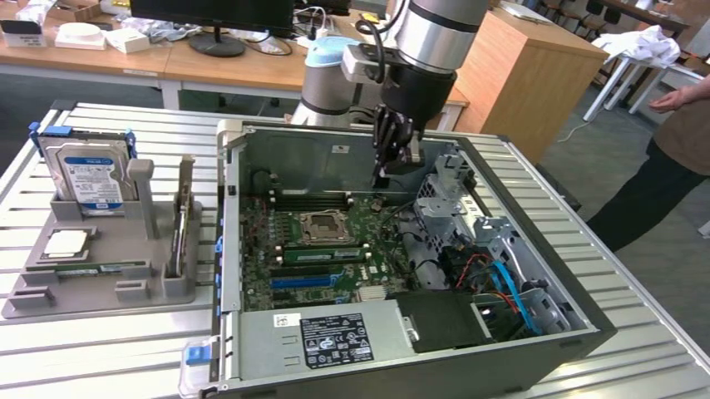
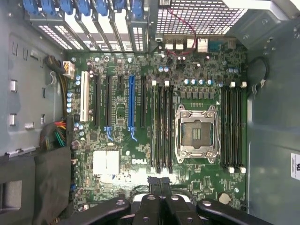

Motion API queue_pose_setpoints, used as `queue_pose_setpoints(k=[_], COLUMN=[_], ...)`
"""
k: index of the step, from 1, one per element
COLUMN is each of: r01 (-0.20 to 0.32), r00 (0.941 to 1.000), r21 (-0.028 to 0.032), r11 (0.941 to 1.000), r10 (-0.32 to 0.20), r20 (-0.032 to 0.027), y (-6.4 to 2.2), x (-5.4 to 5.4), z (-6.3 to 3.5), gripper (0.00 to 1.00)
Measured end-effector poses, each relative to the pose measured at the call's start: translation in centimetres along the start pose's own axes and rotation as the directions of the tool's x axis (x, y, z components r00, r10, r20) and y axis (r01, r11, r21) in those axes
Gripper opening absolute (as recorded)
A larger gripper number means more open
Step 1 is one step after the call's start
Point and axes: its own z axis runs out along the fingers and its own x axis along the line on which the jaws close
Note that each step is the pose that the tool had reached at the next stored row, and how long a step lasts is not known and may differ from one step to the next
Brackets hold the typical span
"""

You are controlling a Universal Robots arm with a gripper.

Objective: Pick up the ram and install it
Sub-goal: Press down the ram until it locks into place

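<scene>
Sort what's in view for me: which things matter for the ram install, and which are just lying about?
Job: gripper, shut over the motherboard; ram in the grey holder; memory slots.
Lying about: hard drive; processor chip; monitor stand.

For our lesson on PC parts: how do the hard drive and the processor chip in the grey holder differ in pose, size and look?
Pose: the hard drive stands upright, the processor chip lies flat.
Size: the hard drive is far larger than the processor chip.
Look: the hard drive carries a blue-and-white label, the processor chip a silver top.
Both sit in the grey holder, on the exterior view's left of the computer case.
</scene>
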Motion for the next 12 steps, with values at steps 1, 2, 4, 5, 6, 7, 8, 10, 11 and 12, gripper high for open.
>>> queue_pose_setpoints(k=[1,2,4,5,6,7,8,10,11,12], r01=[0.0,0.0,0.0,0.0,0.0,0.0,0.0,0.0,0.0,0.0], r00=[1.0,1.0,1.0,1.0,1.0,1.0,1.0,1.0,1.0,1.0], r21=[0.0,0.0,0.0001,0.0,0.0,0.0,0.0,0.0,0.0,0.0001], r11=[1.0,1.0,1.0,1.0,1.0,1.0,1.0,1.0,1.0,1.0], r10=[0.0,0.0,0.0,0.0,0.0,0.0,0.0,0.0,0.0,0.0], r20=[0.0,0.0,0.0,0.0,0.0001,0.0,0.0001,0.0001,0.0,0.0005], y=[-0.15,-0.31,-0.63,-0.7,-0.71,-0.71,-0.71,-0.71,-0.72,-0.72], x=[0.0,0.0,0.0,-0.01,0.0,-0.01,0.0,0.0,-0.01,-0.01], z=[-0.01,-0.01,-0.02,-0.02,-0.02,-0.02,-0.02,-0.02,0.0,0.07], gripper=[0.1,0.1,0.1,0.1,0.1,0.1,0.1,0.1,0.1,0.1])
